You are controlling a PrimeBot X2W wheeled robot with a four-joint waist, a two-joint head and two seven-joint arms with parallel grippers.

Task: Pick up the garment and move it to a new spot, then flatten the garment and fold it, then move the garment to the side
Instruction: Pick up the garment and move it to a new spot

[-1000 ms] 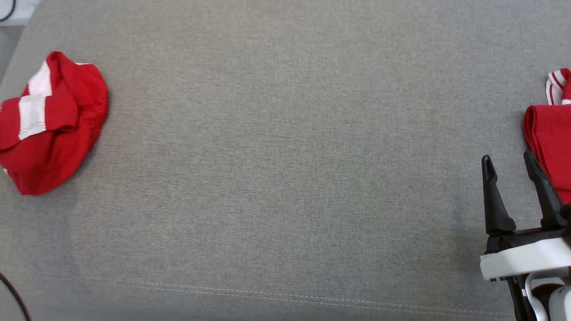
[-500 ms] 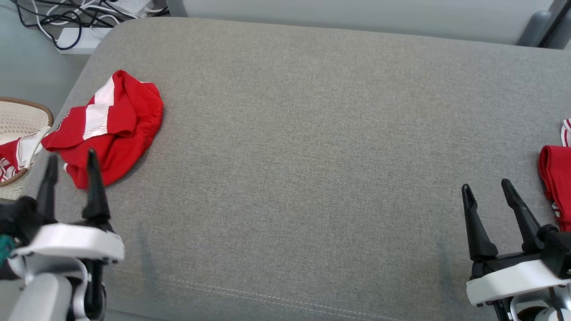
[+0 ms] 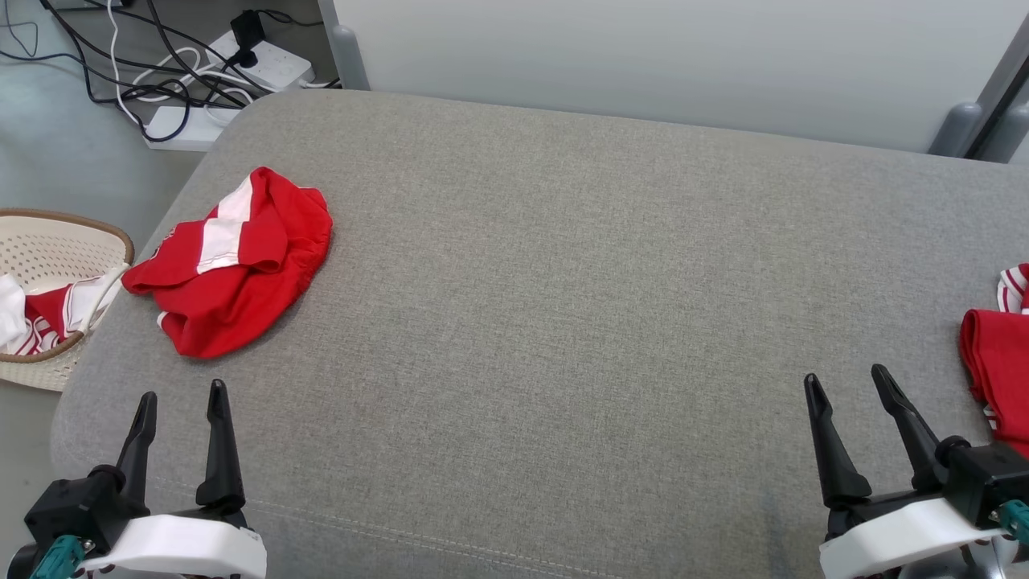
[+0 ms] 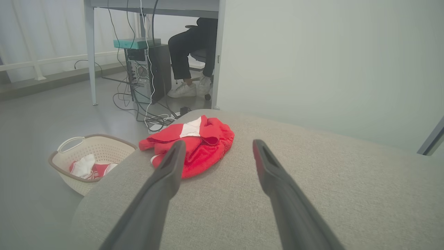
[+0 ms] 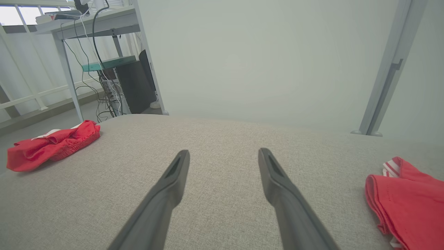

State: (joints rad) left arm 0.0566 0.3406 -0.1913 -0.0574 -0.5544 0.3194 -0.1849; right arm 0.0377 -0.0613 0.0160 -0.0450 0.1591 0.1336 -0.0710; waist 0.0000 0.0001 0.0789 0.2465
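Quick status from my end. The crumpled red garment with a white panel (image 3: 241, 269) sits in a heap at the far left of the grey upholstered worktop (image 3: 563, 281). A cream perforated plastic basket (image 3: 48, 253) stands on the floor just past that edge.

Nothing is holding the garment. My left end effector (image 3: 182, 394) hovers over the near left corner with its fingers spread wide and empty, well short of the heap. My right end effector (image 3: 844, 376) is at the near right, also wide open with nothing in it.

Just to its right lies a folded red cloth with white-striped trim (image 3: 997, 362). It looks to me like a finished piece parked at the side.

So my read for the heap is that every step is left: pick it up, move it, flatten, fold, slide aside. The left arm looks best placed to grab it, and the middle of the worktop seems the obvious spot to carry it to.
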